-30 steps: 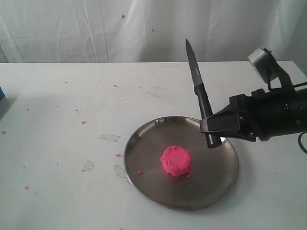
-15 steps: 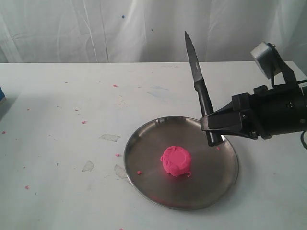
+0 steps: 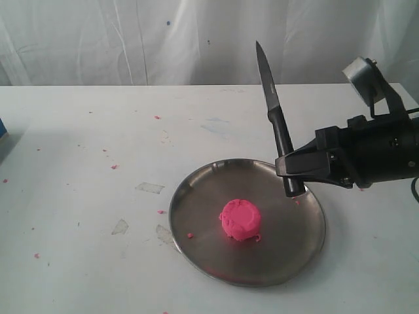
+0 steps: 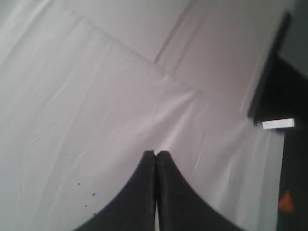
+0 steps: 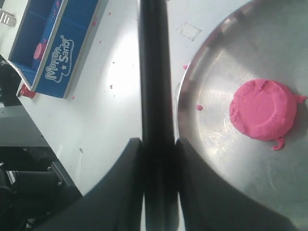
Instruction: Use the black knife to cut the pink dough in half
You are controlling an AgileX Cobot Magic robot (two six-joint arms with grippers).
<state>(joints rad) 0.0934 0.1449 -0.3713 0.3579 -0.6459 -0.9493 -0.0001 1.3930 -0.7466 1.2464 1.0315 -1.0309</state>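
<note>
Exterior view shows my right pincer [image 3: 289, 178] pinching the black knife [image 3: 271, 108] by its handle, blade pointing up and leaning left, over the right side of the steel plate [image 3: 185, 196]. The pink dough [image 3: 240, 220] sits whole near the plate's middle. I should tip the blade level, centre it across the puck, then press straight down for even halves.

The air straight above the pink dough [image 3: 240, 220] is lying open from the left and front. The black knife [image 3: 273, 121], blade pointing up and leaning slightly, is standing over the far right rim of the plate [image 3: 288, 245], clamped in the jaws of the right gripper [image 3: 289, 178], whose arm is blocking the right side. The desk [image 3: 85, 196] left of the plate is offering wide room, with a blue box [image 5: 62, 67] sitting at its far left edge.
</note>
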